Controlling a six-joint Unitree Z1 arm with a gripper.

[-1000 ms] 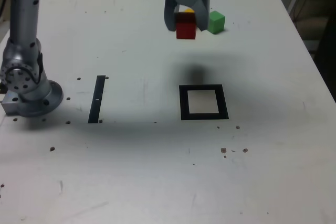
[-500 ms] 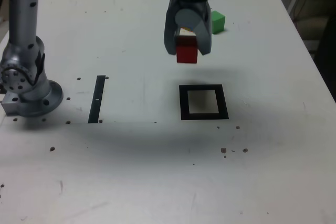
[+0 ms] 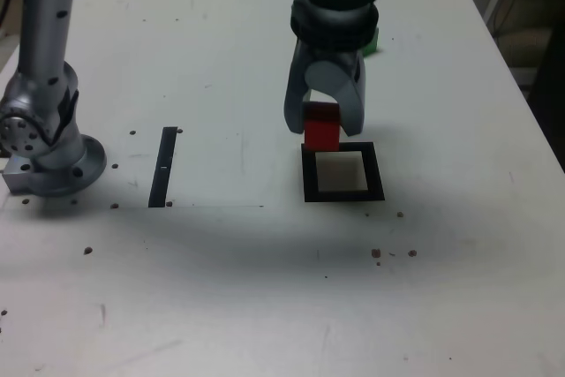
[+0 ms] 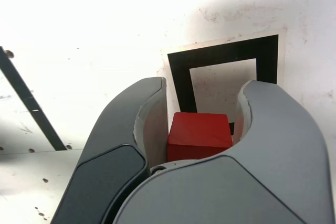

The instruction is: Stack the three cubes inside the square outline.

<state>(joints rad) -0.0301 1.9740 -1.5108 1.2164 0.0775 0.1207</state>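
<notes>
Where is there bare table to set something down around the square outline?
Free: the stretch between the thin black strip and the square outline, and the near table, only specks there. Crowded: the outline's far edge, where the gripper holds the red cube, green cube behind.

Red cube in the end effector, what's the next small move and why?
Probably ease it a little further toward the near side of the exterior view, then lower. The end effector is shut on the red cube, which hangs over the far edge of the square outline rather than its pale centre, and the outline holds no cube yet.
</notes>
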